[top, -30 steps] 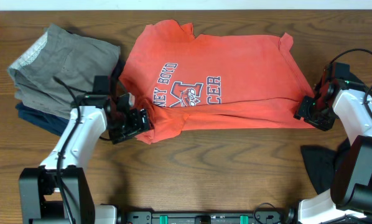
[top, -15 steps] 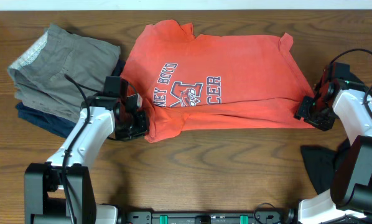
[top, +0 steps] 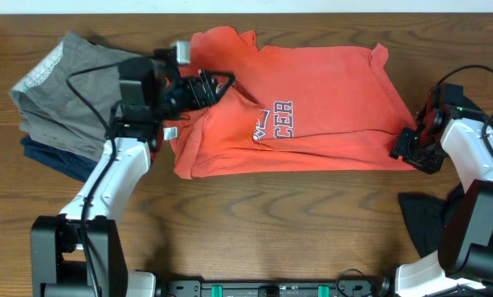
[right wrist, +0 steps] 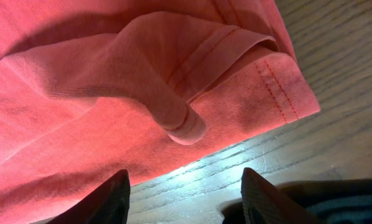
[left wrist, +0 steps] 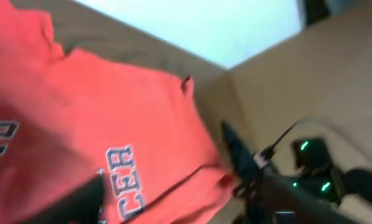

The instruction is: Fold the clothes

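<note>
An orange T-shirt with a printed front lies across the middle of the table. My left gripper is raised over the shirt's upper left part, open, and the shirt's left side is folded over part of the print. The left wrist view is blurred and shows the shirt below. My right gripper is open at the shirt's lower right corner. In the right wrist view its fingers straddle bare wood just off the hem, holding nothing.
A folded grey garment sits on dark blue clothing at the far left. A dark garment lies at the front right beside the right arm's base. The table's front strip is black.
My left gripper rose and moved away and to the right from the shirt's lower left corner, drawing that side over the print. The right arm stayed still.
</note>
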Robot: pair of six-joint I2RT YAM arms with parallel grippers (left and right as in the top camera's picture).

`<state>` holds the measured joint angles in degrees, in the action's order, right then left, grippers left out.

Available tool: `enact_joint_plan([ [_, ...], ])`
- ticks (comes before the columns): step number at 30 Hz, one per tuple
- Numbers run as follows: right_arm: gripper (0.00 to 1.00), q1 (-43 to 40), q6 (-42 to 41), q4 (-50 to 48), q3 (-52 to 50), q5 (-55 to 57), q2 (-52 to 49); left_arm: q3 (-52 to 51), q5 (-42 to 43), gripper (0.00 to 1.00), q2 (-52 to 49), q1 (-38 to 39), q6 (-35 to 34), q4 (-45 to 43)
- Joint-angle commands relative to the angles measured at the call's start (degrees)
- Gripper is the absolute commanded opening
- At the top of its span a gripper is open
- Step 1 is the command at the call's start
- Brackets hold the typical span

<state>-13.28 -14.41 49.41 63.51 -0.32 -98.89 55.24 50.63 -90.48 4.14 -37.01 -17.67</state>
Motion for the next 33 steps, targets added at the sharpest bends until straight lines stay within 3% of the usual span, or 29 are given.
enact_joint_plan([
  [1,0.56,-0.5,0.4,0.1,-0.4,-0.1,-0.1,0.2,1.7,0.98,-0.1,-1.6,-9.2,1.9],
  [3,0.56,-0.5,0.8,0.1,-0.4,-0.1,-0.1,0.2,4.6,0.98,-0.1,-1.8,-5.7,9.8],
  [6,0.56,-0.5,0.8,0.1,-0.4,-0.1,-0.1,0.2,3.9,0.98,-0.1,-1.8,7.1,30.1],
  [8,0.56,-0.5,0.8,0.1,-0.4,-0.1,-0.1,0.2,-4.5,0.98,-0.1,-1.8,15.8,44.4],
  [10,0.52,-0.5,0.9,0.1,-0.4,-1.4,-0.1,0.2,-15.7,0.98,-0.1,-1.8,20.4,53.8],
  [13,0.28,-0.3,3.3,-0.5,-0.4,-6.3,-0.1,0.2,-21.6,0.98,-0.1,-1.8,24.0,58.0],
  [14,0.26,-0.2,3.7,-1.0,-0.4,-7.6,-0.1,0.2,-21.6,0.98,-0.1,-1.8,24.6,58.3],
  [19,0.39,0.0,3.8,-2.0,1.6,-8.5,0.5,0.2,-21.6,0.98,-0.1,-1.8,25.3,58.4],
  [26,0.4,0.0,4.9,0.5,5.1,-7.1,1.3,0.2,-22.3,0.98,-0.1,-1.8,27.0,59.4],
  [33,0.43,-0.1,4.8,-0.8,2.3,4.7,0.5,0.2,-23.1,0.98,-0.1,-1.8,26.9,59.4],
])
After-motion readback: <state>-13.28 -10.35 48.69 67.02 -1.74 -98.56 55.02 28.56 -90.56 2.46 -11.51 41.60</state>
